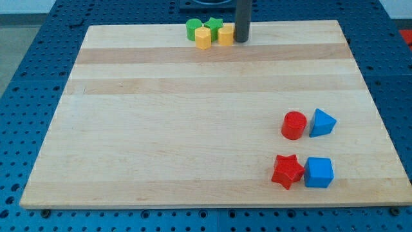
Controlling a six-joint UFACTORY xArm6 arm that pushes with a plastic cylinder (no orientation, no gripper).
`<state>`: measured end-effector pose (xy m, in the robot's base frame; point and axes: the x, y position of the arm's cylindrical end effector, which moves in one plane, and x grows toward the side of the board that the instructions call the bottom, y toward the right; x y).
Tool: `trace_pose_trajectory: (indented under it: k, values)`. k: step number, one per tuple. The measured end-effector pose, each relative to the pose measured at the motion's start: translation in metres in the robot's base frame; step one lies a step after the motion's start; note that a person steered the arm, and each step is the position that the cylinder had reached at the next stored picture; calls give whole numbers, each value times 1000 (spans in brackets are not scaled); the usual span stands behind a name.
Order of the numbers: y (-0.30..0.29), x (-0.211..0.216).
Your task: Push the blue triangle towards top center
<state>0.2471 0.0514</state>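
Upright, my tip touches the yellow block, far from the blue triangle.

Only visible body part: a straight dark grey cylindrical rod, matte, plain, smooth-sided, same width all the way down. Upper part cut off by the view's top edge, so the arm above it isn't visible. My tip is the rod's flat lower end, same dark grey, edge looks slightly rounded but too small to be sure. Faint lighter sheen along one side of the rod. Surface reads uniform, single-colour throughout.
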Motion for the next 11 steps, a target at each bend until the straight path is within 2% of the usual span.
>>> trace_pose_trajectory:
  k: [1,2,3,4,7,8,9,11]
  values:
    - [-17,-1]
    - [-5,-1]
    - [29,24]
    - [35,51]
    - [43,44]
    - [86,64]
    - [104,79]
    - [89,89]
